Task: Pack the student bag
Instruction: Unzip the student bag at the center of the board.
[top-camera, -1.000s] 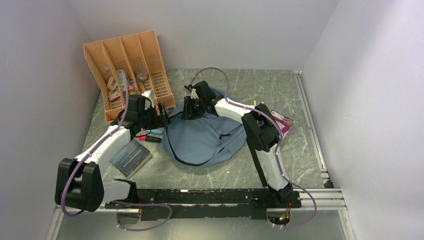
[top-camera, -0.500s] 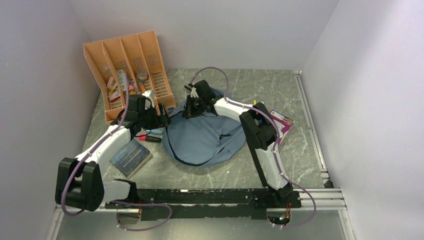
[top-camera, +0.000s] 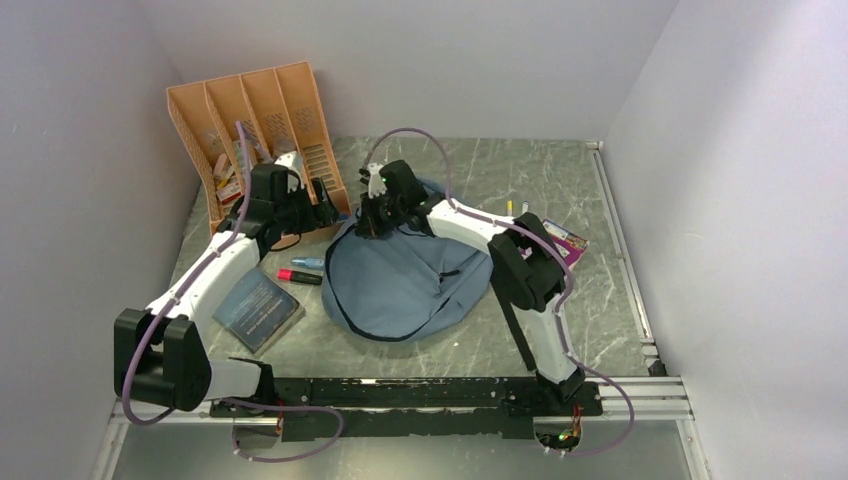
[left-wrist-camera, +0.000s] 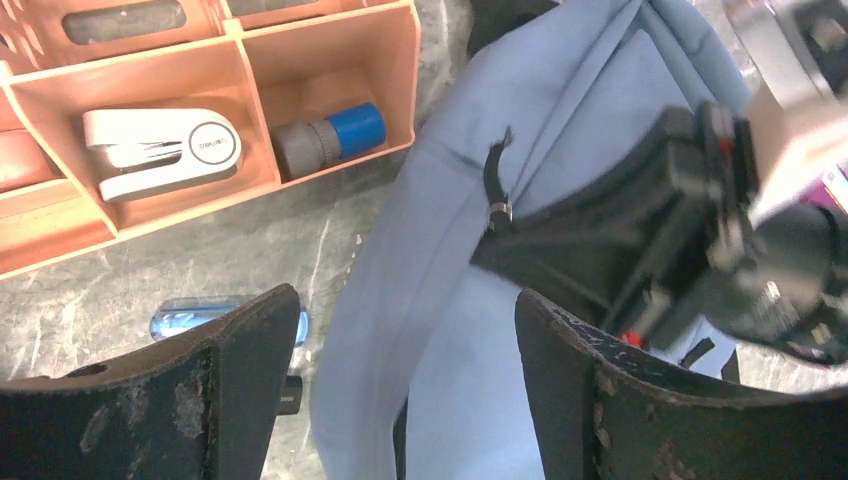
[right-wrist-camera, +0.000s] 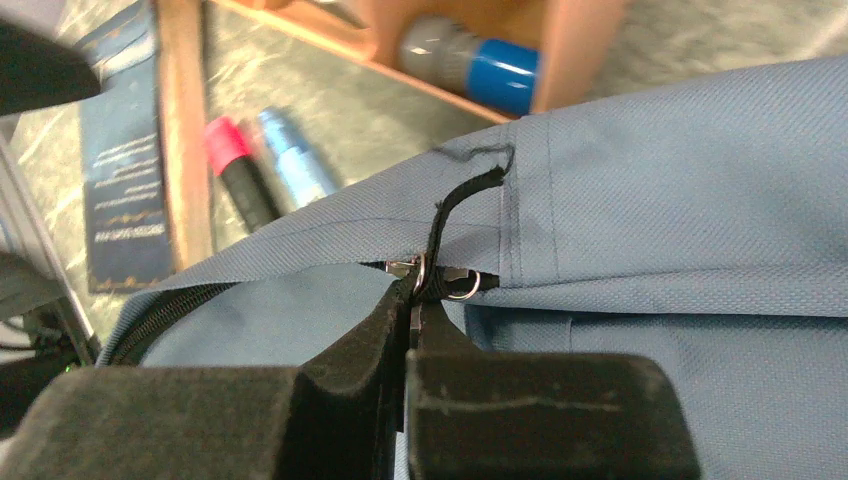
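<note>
right tool (right-wrist-camera: 410, 320): now snapped shut, zipper pull (right-wrist-camera: 432, 275) pinched at its tips | student bag (top-camera: 410, 285): spread on surface (top-camera: 560, 180) just beneath it | left tool (left-wrist-camera: 400, 320): held wide, empty, alongside | unzipping can be started

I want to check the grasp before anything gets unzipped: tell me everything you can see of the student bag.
The student bag is a soft, rounded grey-blue backpack of woven fabric, lying in the middle of the table, near the orange organiser. A dark zipper curves round its edge. At its far end a metal zipper pull with a black cord tab is pinched by the shut right gripper. The open left gripper hovers over its organiser-side edge.
</note>
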